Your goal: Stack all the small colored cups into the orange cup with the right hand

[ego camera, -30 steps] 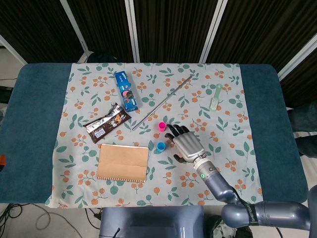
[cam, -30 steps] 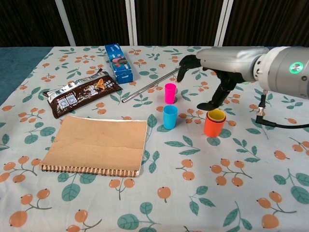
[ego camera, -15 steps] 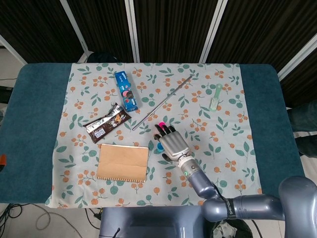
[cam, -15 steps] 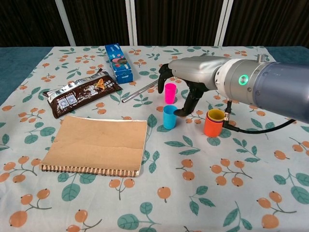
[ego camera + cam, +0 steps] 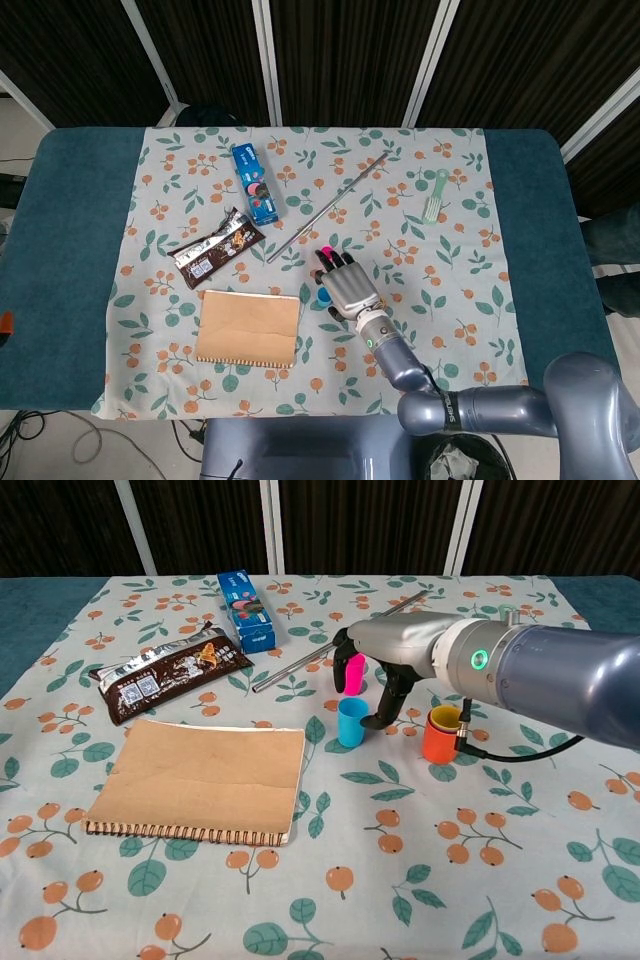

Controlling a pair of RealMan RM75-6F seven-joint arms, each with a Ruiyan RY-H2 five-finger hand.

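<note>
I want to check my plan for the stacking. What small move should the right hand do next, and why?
Probably lower and close the fingers around the blue cup. The right hand hovers over it, fingers spread on both sides, holding nothing. The orange cup already holds a yellow cup; blue stands nearest.

Seen from the head camera, the right hand (image 5: 346,286) covers part of the blue cup (image 5: 322,295) and hides the orange cup entirely; only a sliver of the pink cup (image 5: 325,250) peeks past the fingertips. In the chest view, the hand (image 5: 375,655) masks part of the pink cup (image 5: 353,673), and its thumb blocks the blue cup's (image 5: 351,722) right edge, so contact cannot be told. The arm (image 5: 560,680) runs off the right edge. Print on the blue box (image 5: 246,610) is too small to read.
</note>
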